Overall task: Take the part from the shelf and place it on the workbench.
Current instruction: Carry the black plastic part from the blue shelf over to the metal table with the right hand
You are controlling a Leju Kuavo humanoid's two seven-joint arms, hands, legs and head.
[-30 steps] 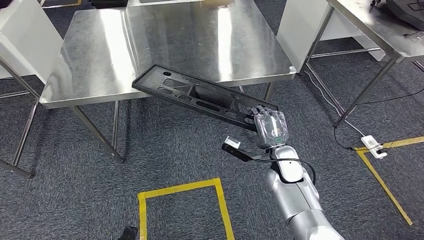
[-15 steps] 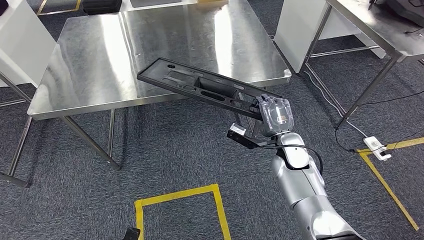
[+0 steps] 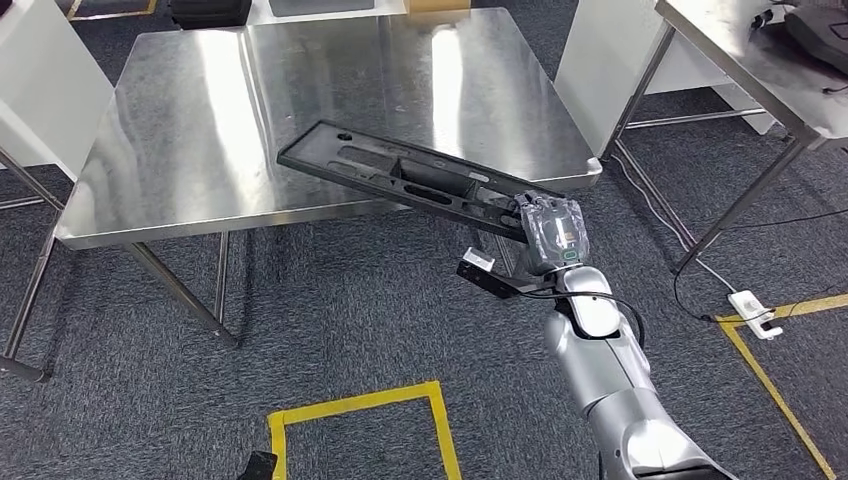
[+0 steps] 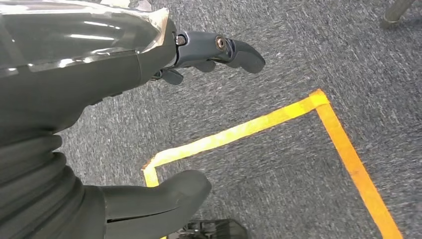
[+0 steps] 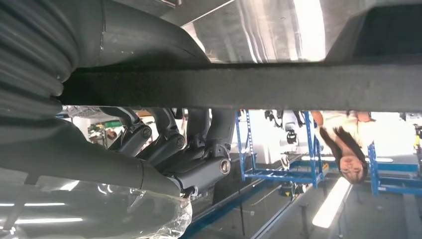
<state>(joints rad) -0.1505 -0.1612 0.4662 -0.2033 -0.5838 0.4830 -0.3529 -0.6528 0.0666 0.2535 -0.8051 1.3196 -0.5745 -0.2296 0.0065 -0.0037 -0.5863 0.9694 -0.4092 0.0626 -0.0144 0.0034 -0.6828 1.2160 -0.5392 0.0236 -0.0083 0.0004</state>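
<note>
Right hand (image 3: 553,232) gripping black part (image 3: 400,176) over workbench (image 3: 200,120) (seemingly airborne); left hand (image 4: 149,124) empty, slack.

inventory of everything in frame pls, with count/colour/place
part: 1, black, long flat frame, held at its near end, far end over the workbench
workbench: 1, bare steel, ahead of the robot
second steel table: 1, far right
floor tape: yellow, lines on grey carpet
power strip: 1, white, on the carpet at right
blue racks: several, background of the right wrist view
person: 1, by the racks
left hand: holds nothing, fingers apart, over the carpet
right hand: grips the part
</note>
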